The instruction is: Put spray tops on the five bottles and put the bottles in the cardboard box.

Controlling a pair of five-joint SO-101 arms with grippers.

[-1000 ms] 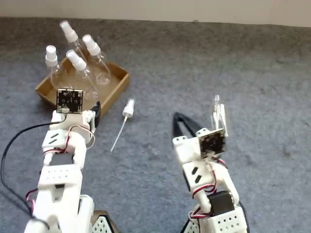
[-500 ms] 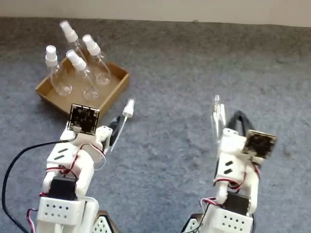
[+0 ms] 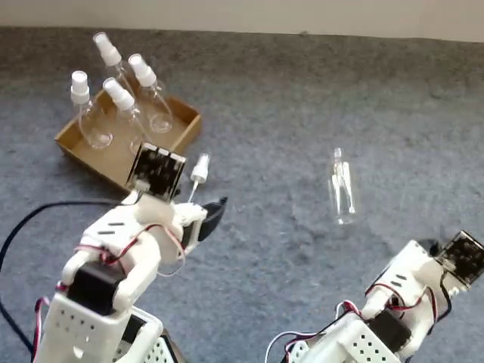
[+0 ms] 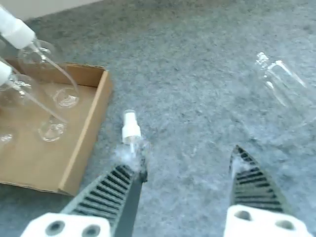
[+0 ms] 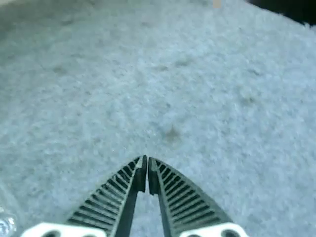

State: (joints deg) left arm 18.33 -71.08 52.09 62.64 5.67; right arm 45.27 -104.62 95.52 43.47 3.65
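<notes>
A cardboard box (image 3: 184, 138) at the far left holds several clear bottles (image 3: 155, 106) standing upright with white spray tops on. A loose spray top (image 3: 200, 168) lies on the carpet just right of the box, its thin tube running toward my left gripper (image 3: 209, 215). In the left wrist view that gripper (image 4: 190, 160) is open, with the spray top (image 4: 131, 129) just ahead of one finger. A topless clear bottle (image 3: 342, 193) lies on its side right of centre, also in the left wrist view (image 4: 286, 84). My right gripper (image 5: 147, 168) is shut on nothing over bare carpet.
Grey carpet (image 3: 287, 98) covers the table. The right arm (image 3: 420, 283) sits low at the right front corner, away from the lying bottle. The cardboard box (image 4: 91, 126) lies close beside the left gripper's finger (image 4: 123, 185).
The left arm has swung right from the box's edge to the loose spray top. The right arm has pulled back and swung right, away from the lying bottle.
</notes>
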